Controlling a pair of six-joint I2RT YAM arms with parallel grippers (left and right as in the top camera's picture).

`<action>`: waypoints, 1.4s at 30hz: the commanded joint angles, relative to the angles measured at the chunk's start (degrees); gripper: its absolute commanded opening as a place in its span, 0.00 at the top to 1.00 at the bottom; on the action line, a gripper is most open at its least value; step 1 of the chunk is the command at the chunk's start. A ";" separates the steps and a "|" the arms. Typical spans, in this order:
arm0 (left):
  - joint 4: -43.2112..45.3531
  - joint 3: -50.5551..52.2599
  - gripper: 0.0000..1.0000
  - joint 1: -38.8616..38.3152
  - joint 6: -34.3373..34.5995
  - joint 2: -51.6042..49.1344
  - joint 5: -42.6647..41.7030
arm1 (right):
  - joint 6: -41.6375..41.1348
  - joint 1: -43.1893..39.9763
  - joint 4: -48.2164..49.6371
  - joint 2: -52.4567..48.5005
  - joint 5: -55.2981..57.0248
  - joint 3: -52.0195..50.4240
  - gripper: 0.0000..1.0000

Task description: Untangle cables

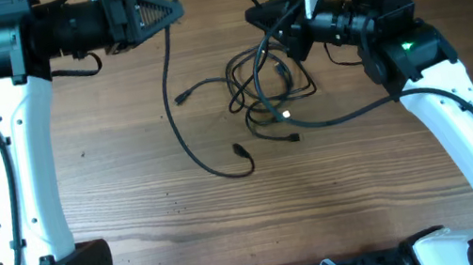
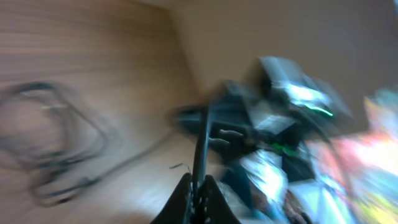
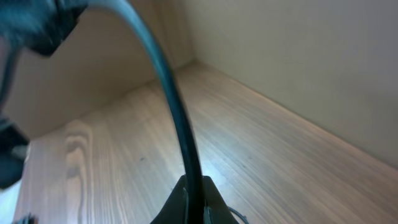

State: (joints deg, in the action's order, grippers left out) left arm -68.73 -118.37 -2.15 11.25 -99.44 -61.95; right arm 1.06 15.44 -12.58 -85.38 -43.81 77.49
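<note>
Wooden table (image 1: 137,224), light brown with grain running lengthwise; plain beige wall (image 3: 298,62) meets its far edge; blurred colourful clutter (image 2: 373,155) beyond, indistinct in the left wrist view.

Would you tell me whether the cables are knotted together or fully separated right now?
Fully separated: one cable lies coiled on the table, while the left gripper and right gripper each pinch the other.
</note>
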 commanded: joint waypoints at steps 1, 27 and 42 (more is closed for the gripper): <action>-2.08 -0.79 0.63 0.02 0.13 -0.28 41.53 | -8.52 0.04 0.52 1.73 8.09 0.87 0.96; -6.08 -0.79 0.00 -1.18 0.11 -5.60 54.77 | -14.53 -27.85 -21.09 -3.13 25.90 34.58 0.96; -8.48 -0.79 0.00 -8.46 0.13 -5.60 54.77 | -8.55 -44.11 -16.39 -18.10 44.04 34.58 0.96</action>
State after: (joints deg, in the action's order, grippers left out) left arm -77.19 -118.37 -9.41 11.64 -104.47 -7.73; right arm -9.10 -27.16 -29.65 -99.85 -2.26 111.22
